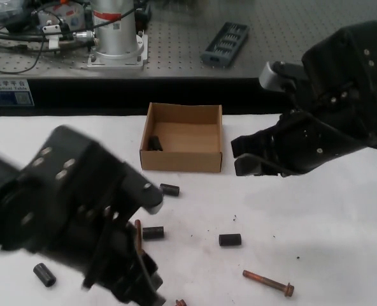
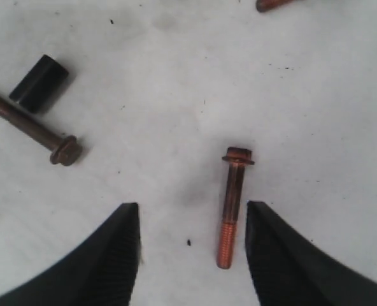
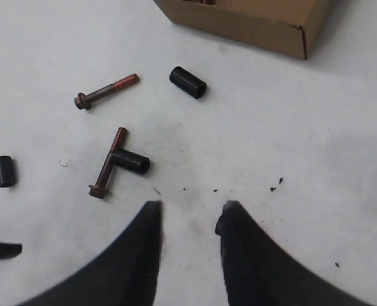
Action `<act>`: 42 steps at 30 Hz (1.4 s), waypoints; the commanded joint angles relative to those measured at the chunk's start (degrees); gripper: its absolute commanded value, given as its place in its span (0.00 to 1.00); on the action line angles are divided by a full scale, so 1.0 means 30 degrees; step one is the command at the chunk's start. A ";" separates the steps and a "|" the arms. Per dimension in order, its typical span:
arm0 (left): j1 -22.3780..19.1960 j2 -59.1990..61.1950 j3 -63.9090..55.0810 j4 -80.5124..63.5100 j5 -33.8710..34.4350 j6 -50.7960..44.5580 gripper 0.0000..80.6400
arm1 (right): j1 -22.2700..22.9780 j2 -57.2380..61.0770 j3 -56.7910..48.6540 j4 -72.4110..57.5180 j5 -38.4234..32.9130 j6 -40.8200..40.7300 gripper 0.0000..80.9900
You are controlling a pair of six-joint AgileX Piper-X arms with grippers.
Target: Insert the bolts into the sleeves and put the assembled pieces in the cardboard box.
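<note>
- The white worktop [image 1: 341, 255], specked with dark grit, carries the box [image 1: 182, 160] at the back, with loose bolts [image 1: 268, 283] and sleeves [image 1: 230, 240] nearer me.
- My left hand [image 2: 190, 215] hangs wide open and empty over a bolt [image 2: 234, 204]. The bolt lies flat between my fingers, closer to one of them and roughly in line with them.
- To grip it well, I judge I should centre on the shank and come straight down. I would close just under the head, leaving the threaded end free for a sleeve.
- My right hand [image 3: 190, 210] is parted a little and holds nothing, well above bare worktop near a box corner.
- The left wrist view gives me the bolt's head and threads.
- The high view gives the box's inside, where a dark piece [image 1: 154, 143] lies.
- The right wrist view gives the box's outer wall and a sleeve [image 3: 131, 161] touching a second bolt [image 3: 107, 164].
</note>
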 commanded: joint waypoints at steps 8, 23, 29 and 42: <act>-0.0053 0.2359 -0.1137 0.1580 -0.0944 0.0110 0.47 | -0.0281 -0.2231 0.1810 -0.0109 -0.0898 -0.0026 0.31; -0.2532 0.3277 -0.1137 0.0855 -0.0817 0.0171 0.47 | -0.0281 -0.4877 0.4364 -0.0425 -0.0755 0.0064 0.31; -0.2617 0.3277 -0.1137 0.0483 -0.0817 0.0171 0.47 | -0.0281 -0.4877 0.4499 -0.0561 -0.0755 0.0122 0.31; -0.2617 0.4492 -0.1184 0.0495 -0.0817 0.0171 0.45 | -0.0281 -0.4877 0.4499 -0.0553 -0.0840 0.0122 0.31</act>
